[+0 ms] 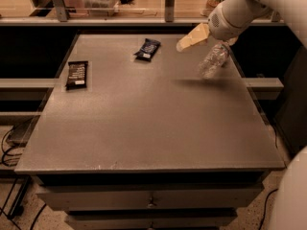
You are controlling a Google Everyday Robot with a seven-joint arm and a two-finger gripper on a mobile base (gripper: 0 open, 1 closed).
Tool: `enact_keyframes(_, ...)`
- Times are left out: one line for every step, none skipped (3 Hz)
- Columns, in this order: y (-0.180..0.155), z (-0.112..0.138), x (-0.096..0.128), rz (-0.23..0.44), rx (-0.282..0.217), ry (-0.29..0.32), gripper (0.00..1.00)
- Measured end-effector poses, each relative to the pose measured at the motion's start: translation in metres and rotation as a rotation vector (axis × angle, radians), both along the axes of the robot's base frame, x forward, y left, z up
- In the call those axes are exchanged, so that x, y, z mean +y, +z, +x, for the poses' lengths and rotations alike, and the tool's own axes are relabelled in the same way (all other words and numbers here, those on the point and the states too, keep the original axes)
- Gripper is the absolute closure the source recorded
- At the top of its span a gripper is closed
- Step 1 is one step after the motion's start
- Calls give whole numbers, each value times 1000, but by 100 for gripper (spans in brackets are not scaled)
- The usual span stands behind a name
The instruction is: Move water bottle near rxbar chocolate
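The water bottle (213, 61), small and clear, lies on its side near the table's back right, just under the white arm; a shadow lies on the table in front of it. My gripper (192, 38), tan-coloured, sticks out to the left of the bottle's top, above the table's back edge. It does not grip the bottle. The rxbar chocolate (76, 74), a flat black bar with white lettering, lies far off at the table's left edge.
A shorter dark packet (147, 49) with a bluish-white mark lies at the back middle of the grey table (144, 128). A shelf rail with containers runs behind the table. Drawers sit below the front edge. Cables lie on the floor at the left.
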State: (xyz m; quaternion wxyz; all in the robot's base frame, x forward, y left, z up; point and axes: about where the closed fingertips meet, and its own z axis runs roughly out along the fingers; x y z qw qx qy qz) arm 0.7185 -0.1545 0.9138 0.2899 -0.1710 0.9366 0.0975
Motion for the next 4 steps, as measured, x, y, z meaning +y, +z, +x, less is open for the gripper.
enact_keyframes(-21,10,-4,-32,38,-77,0)
enact_keyframes(-41,13,-7,-36,77,-117,19)
enact_keyframes(-53,13,-8,-35,100,-130,41)
enact_keyframes(-56,14,-8,-37,103,-131,65)
